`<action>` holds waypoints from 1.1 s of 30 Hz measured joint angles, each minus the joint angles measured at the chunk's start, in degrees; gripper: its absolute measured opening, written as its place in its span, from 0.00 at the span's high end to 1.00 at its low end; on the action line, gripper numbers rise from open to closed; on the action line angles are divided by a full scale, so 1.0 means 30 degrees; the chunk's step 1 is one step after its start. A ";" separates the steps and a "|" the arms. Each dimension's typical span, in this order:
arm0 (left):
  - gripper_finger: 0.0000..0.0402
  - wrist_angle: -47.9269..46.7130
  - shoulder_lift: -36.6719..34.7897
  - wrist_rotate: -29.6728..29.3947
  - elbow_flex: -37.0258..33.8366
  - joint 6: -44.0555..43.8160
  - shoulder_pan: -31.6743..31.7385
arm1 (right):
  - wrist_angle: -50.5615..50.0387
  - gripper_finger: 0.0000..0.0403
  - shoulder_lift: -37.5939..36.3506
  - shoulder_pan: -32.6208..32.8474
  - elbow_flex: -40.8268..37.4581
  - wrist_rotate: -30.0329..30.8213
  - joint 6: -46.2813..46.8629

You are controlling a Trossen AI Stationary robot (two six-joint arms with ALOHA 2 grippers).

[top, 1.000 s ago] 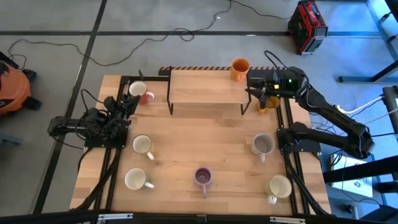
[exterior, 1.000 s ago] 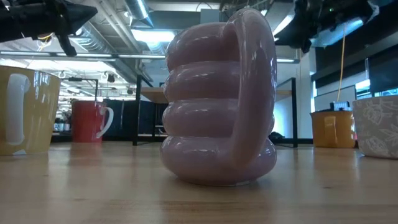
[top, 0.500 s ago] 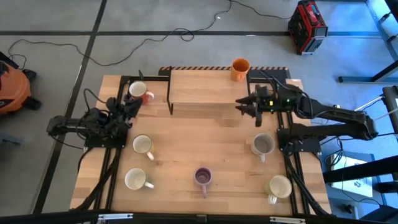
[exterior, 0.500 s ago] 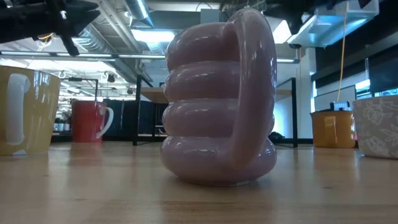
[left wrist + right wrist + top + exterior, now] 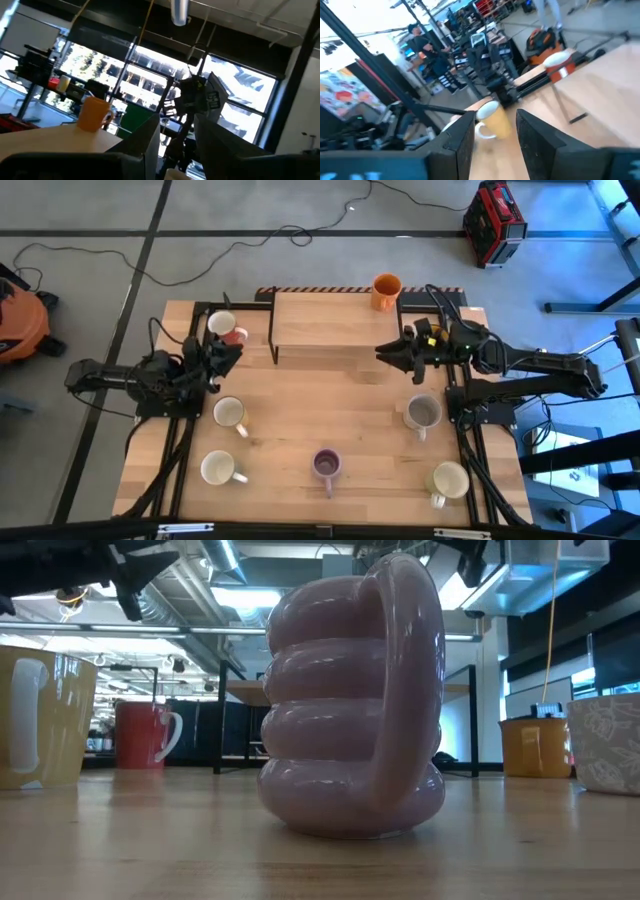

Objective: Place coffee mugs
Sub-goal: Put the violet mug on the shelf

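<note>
Wooden counter (image 5: 330, 420) carries scattered mugs, purple mug (image 5: 326, 464) at the front; cables cross grey floor. Left gripper (image 5: 232, 352) and right gripper (image 5: 385, 353) hover open, empty.

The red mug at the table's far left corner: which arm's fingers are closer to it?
Left. The left gripper hovers higher than the red mug, empty. The right gripper hovers across the table, past the raised wooden shelf.
</note>
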 joint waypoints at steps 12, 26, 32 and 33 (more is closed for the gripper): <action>0.72 -0.4829 0.2028 0.1518 0.2981 0.0063 -0.0003 | -0.3200 0.66 0.0001 0.0001 0.0000 -0.0850 0.1837; 0.72 -0.5812 0.3522 0.1614 0.3125 0.0056 0.0005 | -1.3642 0.66 0.0077 0.0007 -0.0002 -0.1616 0.1785; 0.72 -0.5854 0.4347 0.2002 0.3132 -0.0532 -0.0010 | -0.9523 0.66 0.0793 0.1337 0.0000 -0.1036 0.1866; 0.72 -0.5851 0.4506 0.2004 0.3132 -0.0720 -0.0022 | -0.8628 0.66 0.1072 0.1775 0.0000 -0.0844 0.1880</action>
